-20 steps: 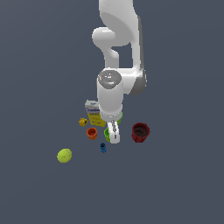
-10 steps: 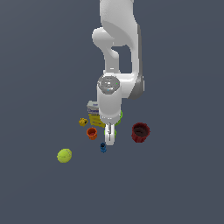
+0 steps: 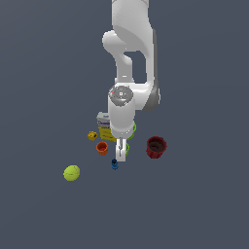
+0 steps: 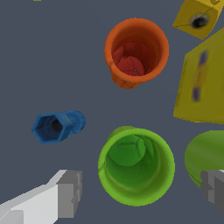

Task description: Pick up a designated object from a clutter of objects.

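Your white Panda arm reaches down over a plain dark grey floor with its gripper (image 3: 121, 151) low among the clutter. In the wrist view its two grey fingertips (image 4: 70, 192) stand well apart, one on each side of the small bright lime-green thick-rimmed round cup (image 4: 136, 165), neither touching it; the jaws are open.

Items you can see:
- Small lime-green cup: upright, mouth open to the wrist camera, between the fingertips. In the exterior view only a green sliver shows beside the finger (image 3: 127, 148).
- Orange round cup (image 3: 102, 148): upright, near the lime-green cup, apart from it, on the exterior view's left of the gripper.
- Small blue hexagonal piece (image 3: 115, 164): standing upright, just beside the gripper's lower end.
- Yellow and white box (image 3: 104, 127): behind the orange cup, partly hidden by the arm.
- Tiny yellow block with a dark hole (image 3: 92, 135): just beside the box.
- Larger green cup (image 4: 208, 155): close beside the small one; mostly cut off in the wrist view.
- Dark red ribbed cup (image 3: 156, 147): upright, on the exterior view's right of the gripper.
- Yellow-green ball (image 3: 71, 173): well apart from the group, toward the exterior view's left.
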Robot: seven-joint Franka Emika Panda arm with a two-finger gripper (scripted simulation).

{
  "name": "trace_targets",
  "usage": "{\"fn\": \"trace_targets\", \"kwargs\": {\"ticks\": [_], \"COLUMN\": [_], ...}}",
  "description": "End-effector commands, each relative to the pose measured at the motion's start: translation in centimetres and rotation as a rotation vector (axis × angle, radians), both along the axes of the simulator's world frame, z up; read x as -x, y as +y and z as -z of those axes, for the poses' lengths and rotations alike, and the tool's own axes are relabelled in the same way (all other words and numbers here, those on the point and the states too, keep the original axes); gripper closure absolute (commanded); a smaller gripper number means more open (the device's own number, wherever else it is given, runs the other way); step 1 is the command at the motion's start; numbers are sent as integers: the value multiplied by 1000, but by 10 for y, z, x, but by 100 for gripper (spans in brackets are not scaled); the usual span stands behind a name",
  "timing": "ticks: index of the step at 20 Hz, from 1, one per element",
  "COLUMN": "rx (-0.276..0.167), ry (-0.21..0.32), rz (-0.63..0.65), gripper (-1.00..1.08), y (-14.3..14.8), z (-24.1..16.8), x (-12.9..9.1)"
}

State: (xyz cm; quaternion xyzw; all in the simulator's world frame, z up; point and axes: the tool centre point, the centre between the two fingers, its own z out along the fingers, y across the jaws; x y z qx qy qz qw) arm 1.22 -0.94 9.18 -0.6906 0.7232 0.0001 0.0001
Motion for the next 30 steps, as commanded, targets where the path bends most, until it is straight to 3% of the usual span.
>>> {"fn": "trace_targets", "kwargs": {"ticks": [1, 15, 16, 30], "rx": [0, 0, 0, 0], "ry": [0, 0, 0, -2], "rz": [1, 4, 4, 5], "gripper": [-92, -92, 108, 108], "y": [0, 0, 0, 0], "z": [4, 49, 49, 44], "x": [0, 1, 1, 0]}}
